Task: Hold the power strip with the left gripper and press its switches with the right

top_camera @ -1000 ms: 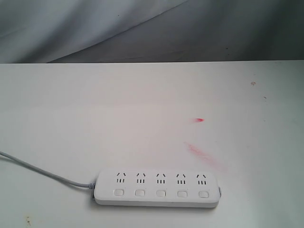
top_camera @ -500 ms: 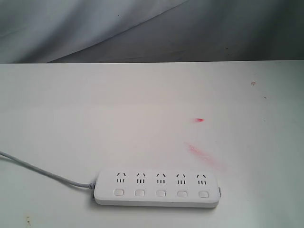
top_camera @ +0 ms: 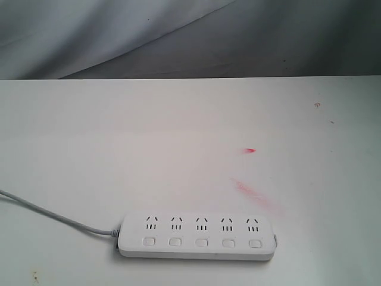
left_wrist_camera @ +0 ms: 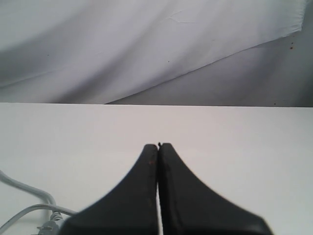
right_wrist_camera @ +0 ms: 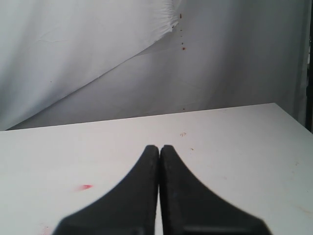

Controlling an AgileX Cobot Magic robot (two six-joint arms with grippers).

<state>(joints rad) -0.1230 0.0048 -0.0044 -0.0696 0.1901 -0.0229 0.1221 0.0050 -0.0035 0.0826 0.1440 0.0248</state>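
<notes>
White power strip [top_camera: 196, 235] lies flat at six o'clock on the counter [top_camera: 149, 137], its five switches [top_camera: 201, 242] facing up and its grey cord [top_camera: 53, 215] trailing toward nine o'clock. Red smears [top_camera: 255, 193] sit at one o'clock from it. The left hand [left_wrist_camera: 158, 146] and right hand [right_wrist_camera: 159, 147] are both clenched on nothing, and neither touches the strip.

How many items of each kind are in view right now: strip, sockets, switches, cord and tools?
power strip: 1
sockets: 5
switches: 5
cord: 1
tools: 2, the left tool and the right tool, both shut and seen only in the wrist views
Total: 14
</notes>
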